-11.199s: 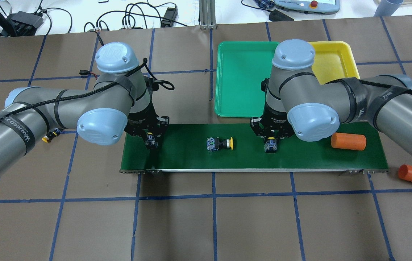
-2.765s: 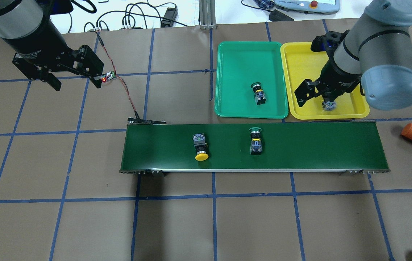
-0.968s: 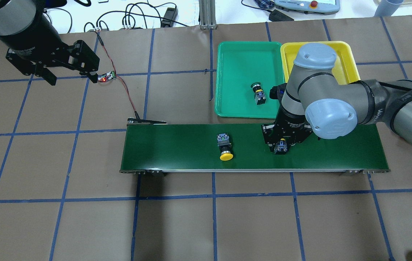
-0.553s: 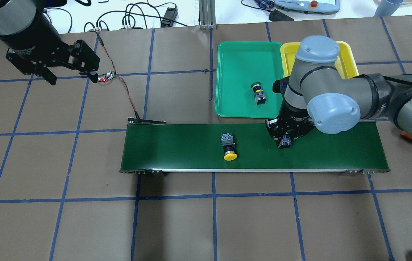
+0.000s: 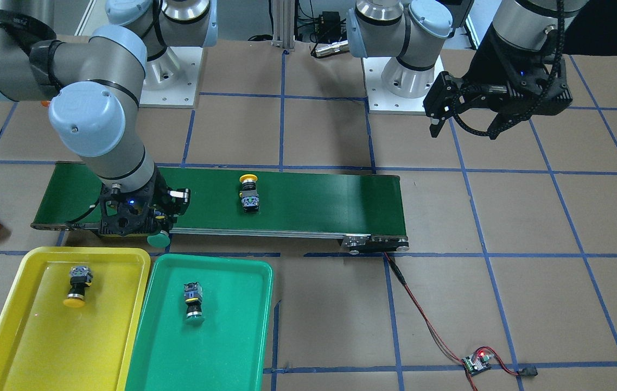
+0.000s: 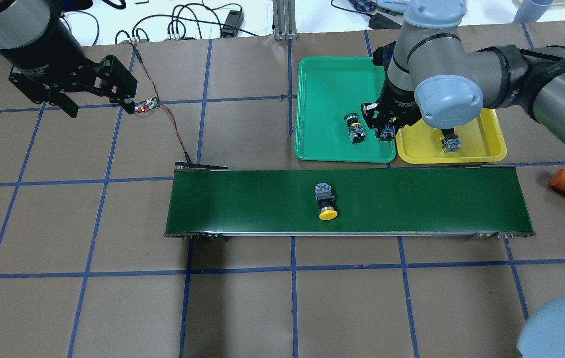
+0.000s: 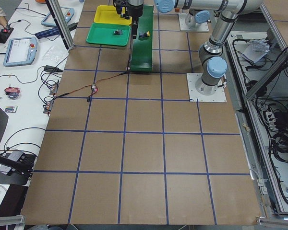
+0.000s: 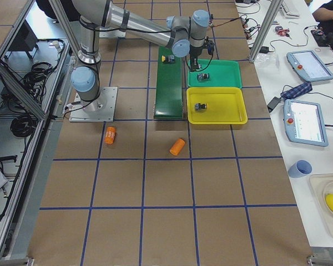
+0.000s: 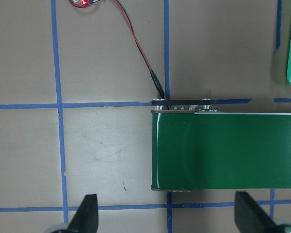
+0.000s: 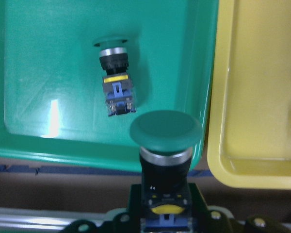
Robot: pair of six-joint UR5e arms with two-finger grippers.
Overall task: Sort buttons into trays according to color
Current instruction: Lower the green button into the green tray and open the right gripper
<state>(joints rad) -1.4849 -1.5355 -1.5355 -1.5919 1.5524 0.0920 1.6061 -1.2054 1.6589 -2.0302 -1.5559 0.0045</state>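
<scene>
The right gripper [image 6: 386, 130] is clamped on a green button [image 10: 166, 128], cap pointing away from the robot. It is held over the belt-side corner of the green tray [image 6: 332, 74], where that rim runs beside the yellow tray [image 6: 491, 146]. A second green button [image 6: 354, 129] lies on its side just beside it; most of that tray's floor stretches open beyond. A yellow button [image 6: 451, 144] lies near the yellow tray's belt-side rim. The other yellow button [image 6: 326, 201] lies mid-belt [image 6: 242, 199], cap towards the robot-side edge. The left gripper [image 6: 98, 105] hovers spread wide, holding nothing, well apart from the belt's end.
</scene>
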